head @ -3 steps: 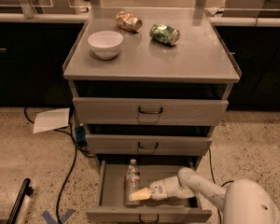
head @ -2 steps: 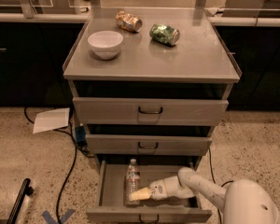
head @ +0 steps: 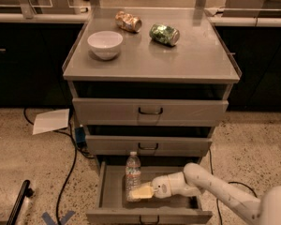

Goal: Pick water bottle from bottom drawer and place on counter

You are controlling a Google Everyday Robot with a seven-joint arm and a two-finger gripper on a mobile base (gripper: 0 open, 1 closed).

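Room: speckled floor [head: 28,172], with a grey drawer cabinet standing in front of a dark-fronted worktop [head: 23,55].
End effector: my end effector [head: 141,191] is low inside the bottom drawer [head: 113,198], pressed against the base of the water bottle [head: 132,170]. It is clamped on the bottle.
Arm: the white arm [head: 215,191] reaches in from the lower right, over the drawer's right side.
Change: against the views from a second ago I see a shift upward. The bottle is upright but higher, and the end effector has risen with it.
Bottom drawer: pulled open, holding only the water bottle, which is left of centre.
Upper drawers: the middle drawer [head: 112,145] and top drawer [head: 107,111] are both shut, so I cannot see what is in them.
Bench: the cabinet's grey bench [head: 178,60] carries a white bowl [head: 105,43] at the left. A tan-and-orange can [head: 128,21] and a green can [head: 164,34] lie on their sides near the back.
Floor: a sheet of paper [head: 50,121] and dark cables [head: 68,172] lie to the cabinet's left.
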